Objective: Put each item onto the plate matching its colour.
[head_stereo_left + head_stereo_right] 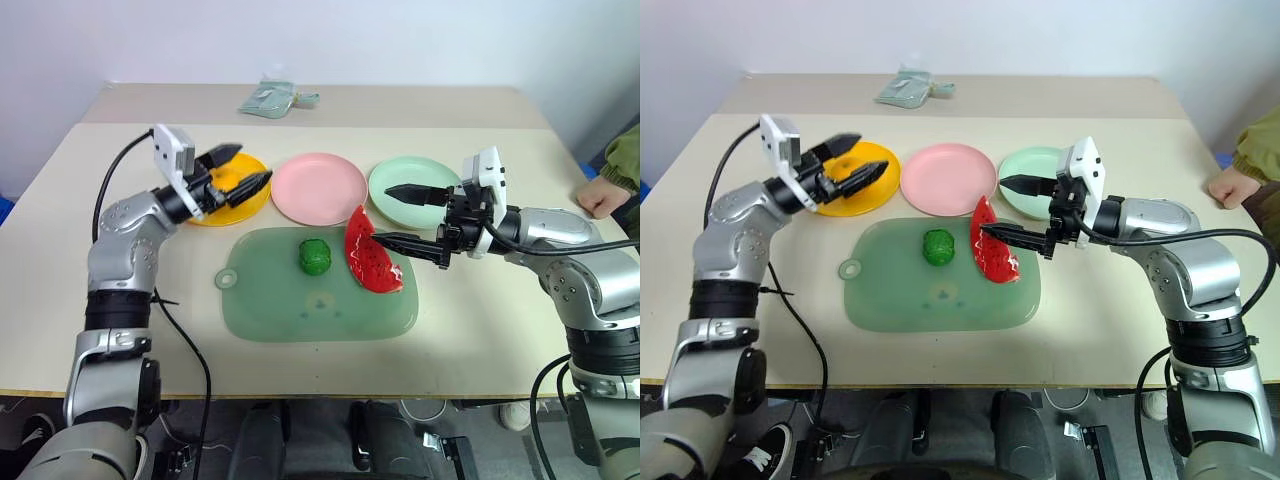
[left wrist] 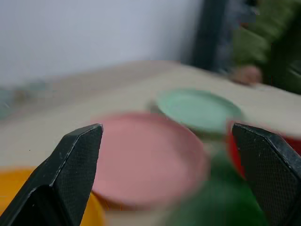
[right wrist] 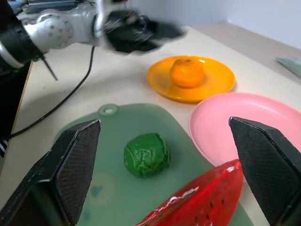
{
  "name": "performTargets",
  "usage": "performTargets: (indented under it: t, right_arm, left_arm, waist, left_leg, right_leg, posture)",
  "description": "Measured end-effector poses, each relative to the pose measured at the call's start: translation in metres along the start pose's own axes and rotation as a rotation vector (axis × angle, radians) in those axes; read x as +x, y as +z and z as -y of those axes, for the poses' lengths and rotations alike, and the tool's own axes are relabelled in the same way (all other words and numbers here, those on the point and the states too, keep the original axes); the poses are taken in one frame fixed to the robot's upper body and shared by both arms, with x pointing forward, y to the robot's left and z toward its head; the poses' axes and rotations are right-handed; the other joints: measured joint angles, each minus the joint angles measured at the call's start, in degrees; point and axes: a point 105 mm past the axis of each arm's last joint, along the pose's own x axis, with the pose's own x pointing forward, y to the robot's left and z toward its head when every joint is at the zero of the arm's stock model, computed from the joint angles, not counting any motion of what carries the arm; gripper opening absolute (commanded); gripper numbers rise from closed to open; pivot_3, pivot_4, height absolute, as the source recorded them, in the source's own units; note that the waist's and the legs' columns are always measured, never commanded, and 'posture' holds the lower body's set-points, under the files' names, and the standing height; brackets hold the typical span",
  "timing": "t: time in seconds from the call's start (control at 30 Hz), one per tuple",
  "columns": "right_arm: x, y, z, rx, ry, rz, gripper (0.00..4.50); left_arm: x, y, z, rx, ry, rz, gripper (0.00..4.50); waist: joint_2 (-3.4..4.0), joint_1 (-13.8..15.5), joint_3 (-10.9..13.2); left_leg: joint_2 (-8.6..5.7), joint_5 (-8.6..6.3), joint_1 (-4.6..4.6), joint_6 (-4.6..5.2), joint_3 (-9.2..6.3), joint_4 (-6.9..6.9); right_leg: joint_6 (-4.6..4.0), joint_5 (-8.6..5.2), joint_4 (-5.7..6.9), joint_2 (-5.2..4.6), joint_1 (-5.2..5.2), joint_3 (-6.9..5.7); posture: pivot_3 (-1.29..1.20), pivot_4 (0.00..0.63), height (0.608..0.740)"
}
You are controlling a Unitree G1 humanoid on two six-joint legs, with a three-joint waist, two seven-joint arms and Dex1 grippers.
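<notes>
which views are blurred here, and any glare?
Left wrist view: soft throughout, pink plate and mint plate smeared, fingers sharper. Right wrist view: crisp on the green vegetable and orange; the left gripper is motion-blurred. Eye views: sharp, with small highlights on the watermelon wedge.

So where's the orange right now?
The orange sits on the yellow plate, at the left end of the plate row, beside the pink plate and by the left gripper.
</notes>
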Motion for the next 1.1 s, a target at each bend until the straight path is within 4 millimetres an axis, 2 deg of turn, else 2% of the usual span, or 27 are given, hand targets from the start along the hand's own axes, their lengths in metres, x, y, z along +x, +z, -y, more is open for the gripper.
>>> performTargets:
  t: [0.13,0.33,0.53,0.7,0.8,0.97,1.1]
  right_arm:
    - [0.001,0.001,0.002,-0.010,-0.024,-0.003,4.50]
    - [0.008,0.009,-0.001,-0.030,-0.032,-0.005,4.50]
    - [0.017,0.008,-0.008,-0.062,-0.002,-0.013,4.50]
    - [0.036,0.012,-0.013,-0.127,0.005,-0.024,4.50]
    - [0.045,0.008,-0.016,-0.173,0.013,-0.078,4.50]
    - [0.073,0.006,-0.026,-0.244,0.067,-0.148,4.50]
    - [0.084,-0.004,-0.024,-0.248,0.092,-0.245,4.50]
  left_arm:
    - [-0.001,-0.008,0.022,-0.040,-0.124,-0.043,4.47]
    - [-0.007,-0.005,0.031,0.018,-0.180,-0.046,4.47]
    - [-0.019,-0.014,0.038,0.049,-0.208,-0.079,4.47]
    - [-0.030,-0.014,0.041,0.119,-0.227,-0.100,4.47]
    - [-0.035,-0.012,0.038,0.146,-0.218,-0.109,4.47]
    - [-0.043,-0.016,0.038,0.131,-0.218,-0.121,4.47]
    - [-0.051,-0.021,0.041,0.112,-0.240,-0.141,4.47]
  waist:
    - [0.00,0.12,0.00]
    - [0.03,-0.08,0.00]
    - [0.03,0.05,0.01]
    - [0.03,-0.05,0.01]
    - [0.03,-0.03,0.01]
    - [0.04,-0.12,0.01]
    - [0.03,0.01,0.01]
  left_leg:
    - [0.00,0.00,-0.01,0.00,-0.01,0.03]
    - [0.03,0.00,0.00,0.00,0.01,-0.04]
    - [0.03,0.00,-0.01,0.00,0.01,-0.04]
    - [0.04,0.00,-0.02,0.00,0.02,-0.06]
    - [0.05,0.00,-0.05,0.01,0.05,-0.06]
    - [0.05,0.00,-0.07,0.00,0.07,-0.06]
    - [0.05,0.00,-0.09,0.00,0.09,-0.06]
  right_leg:
    - [0.00,0.00,-0.01,-0.01,0.01,0.01]
    - [-0.03,-0.01,0.01,0.02,-0.07,0.02]
    - [-0.03,-0.01,0.01,0.02,-0.07,0.02]
    - [-0.06,-0.02,0.02,0.03,-0.12,0.03]
    - [-0.06,-0.02,0.03,0.02,-0.17,0.03]
    - [-0.07,-0.03,0.06,0.02,-0.22,0.05]
    - [-0.07,-0.03,0.07,0.02,-0.25,0.05]
  posture:
    - [0.00,0.150,0.740]
    - [0.00,0.150,0.740]
    - [0.00,0.150,0.740]
    - [0.00,0.150,0.740]
    - [0.00,0.150,0.740]
    - [0.00,0.150,0.740]
    - [0.00,0.150,0.740]
